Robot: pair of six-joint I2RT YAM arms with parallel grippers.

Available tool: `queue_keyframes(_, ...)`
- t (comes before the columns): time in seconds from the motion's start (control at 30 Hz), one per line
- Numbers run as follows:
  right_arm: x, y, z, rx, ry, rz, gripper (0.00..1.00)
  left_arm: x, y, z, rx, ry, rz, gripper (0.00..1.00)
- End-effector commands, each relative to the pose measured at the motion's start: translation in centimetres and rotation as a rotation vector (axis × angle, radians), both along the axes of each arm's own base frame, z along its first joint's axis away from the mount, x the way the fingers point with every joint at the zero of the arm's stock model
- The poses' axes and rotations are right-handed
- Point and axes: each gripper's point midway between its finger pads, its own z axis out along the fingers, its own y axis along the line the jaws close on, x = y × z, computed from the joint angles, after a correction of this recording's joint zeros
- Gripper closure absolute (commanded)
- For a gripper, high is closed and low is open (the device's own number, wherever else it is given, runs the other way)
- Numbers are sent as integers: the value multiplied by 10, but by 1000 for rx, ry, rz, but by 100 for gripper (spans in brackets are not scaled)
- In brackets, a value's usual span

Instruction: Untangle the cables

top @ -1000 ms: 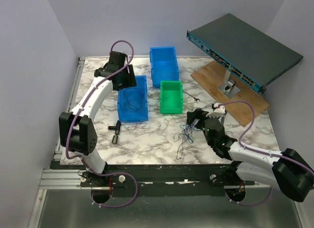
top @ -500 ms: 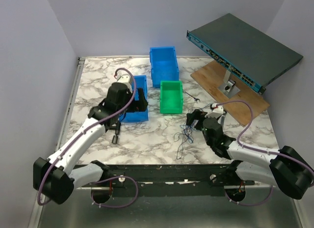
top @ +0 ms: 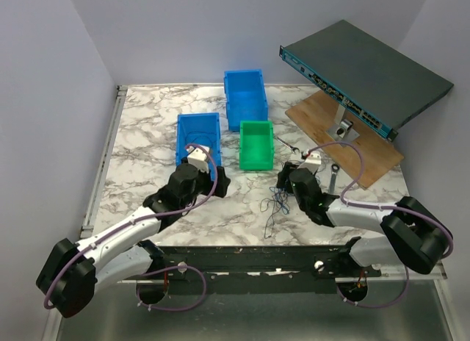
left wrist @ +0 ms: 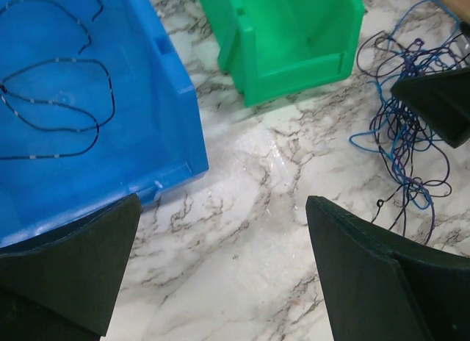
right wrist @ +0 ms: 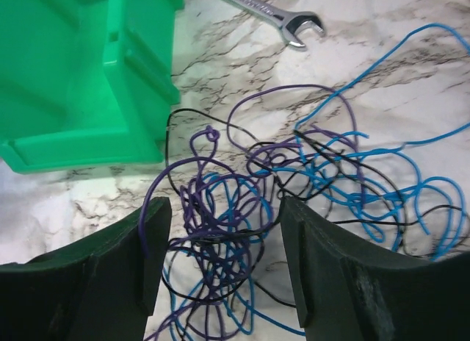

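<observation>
A tangle of thin blue, purple and black cables (right wrist: 242,209) lies on the marble table (top: 147,128), just right of the green bin (right wrist: 66,76). My right gripper (right wrist: 220,260) is low over the tangle, its jaws open with the densest knot between them. In the top view the tangle (top: 276,203) trails toward the near edge below the right gripper (top: 283,181). One black cable (left wrist: 55,98) lies loose inside the near blue bin (left wrist: 147,120). My left gripper (left wrist: 220,267) hovers open over bare marble between that bin and the tangle (left wrist: 404,135).
A second blue bin (top: 246,97) stands behind the green bin (top: 256,144). A silver wrench (right wrist: 268,9) lies beyond the tangle. At the right, a network switch (top: 363,73) rests tilted over a wooden board (top: 345,139).
The left arm has swung from over the near blue bin toward me to the table's middle, and its jaws have opened wide. The right gripper's jaws have narrowed a little around the tangle.
</observation>
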Motion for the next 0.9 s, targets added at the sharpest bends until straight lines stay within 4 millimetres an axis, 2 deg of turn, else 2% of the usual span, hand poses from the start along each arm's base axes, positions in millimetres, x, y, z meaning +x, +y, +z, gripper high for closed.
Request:
queue_keyframes(0.0,3,23,-2,10,22,106,46,12,-4,36,-24,-224,-33,2)
queue_keyframes(0.07,2,35,-2,28,21,168,78,10,-2,40,-29,-244,-34,2)
queue_keyframes(0.13,-3,51,2,53,12,264,98,10,-1,45,-41,-263,-31,2)
queue_keyframes(0.23,-19,83,19,135,-39,462,99,8,-4,46,-48,-271,-58,2)
queue_keyframes(0.37,-63,118,56,294,-170,775,99,0,-24,49,-74,-283,-174,2)
queue_keyframes(0.43,-76,124,65,333,-202,856,94,-3,-32,46,-82,-266,-217,2)
queue_keyframes(0.5,-77,126,65,340,-205,867,80,-3,-36,42,-86,-247,-232,2)
queue_keyframes(0.53,-74,125,64,335,-200,851,71,-3,-39,41,-89,-239,-242,2)
queue_keyframes(0.57,-70,123,63,326,-196,825,56,-3,-42,40,-93,-233,-255,2)
queue_keyframes(0.6,-67,121,62,320,-195,804,46,-3,-45,38,-90,-225,-266,1)
queue_keyframes(0.67,-61,116,61,308,-198,759,32,0,-49,32,-72,-201,-278,1)
queue_keyframes(0.77,-55,106,62,296,-209,697,25,9,-44,25,-30,-160,-228,1)
queue_keyframes(0.87,-48,92,63,281,-223,610,20,10,-39,31,-55,-188,-193,1)
